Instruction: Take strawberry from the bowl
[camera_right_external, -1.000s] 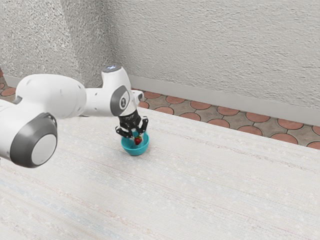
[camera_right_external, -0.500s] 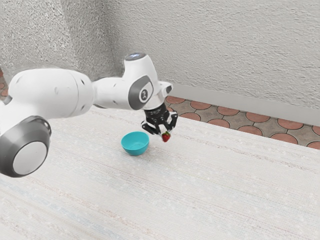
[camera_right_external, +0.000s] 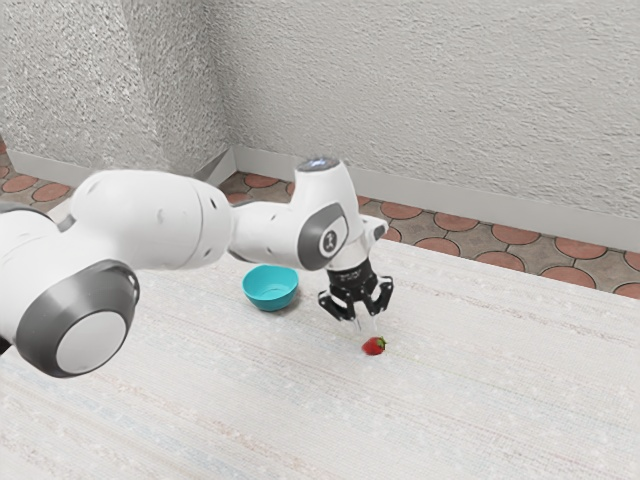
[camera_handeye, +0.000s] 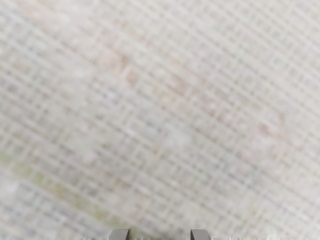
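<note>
Tabletop (camera_right_external: 450, 400), one: pale, woven, faintly striped; in the wrist view it bears a yellow-green stripe and scattered pinkish flecks. Robot arm (camera_right_external: 145, 215), one: white, entering from the exterior view's left, with one large grey-rimmed round joint cap (camera_right_external: 91, 342) at the near side. Strawberry (camera_right_external: 373, 347), one: red, with green leaves; lying on its side on the tabletop, outside the bowl, just beneath the fingertips, leaves toward the exterior view's right. Gripper (camera_right_external: 368, 325), one: black, two-fingered, pointing down; the fingers stand apart with a gap between them and clasp nothing. In the wrist view, two grey fingertips (camera_handeye: 120, 235), well separated, with woven surface between. Markings, three: a small pale emblem on the dark wrist cover (camera_right_external: 324, 238), a bluish mark on the cap (camera_right_external: 318, 163) at the top of the hand end, and tiny pale lettering at the base of the gripper; all too small to read. Bowl (camera_right_external: 270, 290), one: turquoise, round, upright on the tabletop, farther off than the strawberry and to its side toward the exterior view's left. Floor (camera_right_external: 440, 246), one stretch: rounded reddish tiles, many, set in grey-brown. Skirting (camera_right_external: 420, 194): pale grey, along the wall's foot. Wall (camera_right_external: 430, 90): rough grey-white plaster, with one inward corner.
</note>
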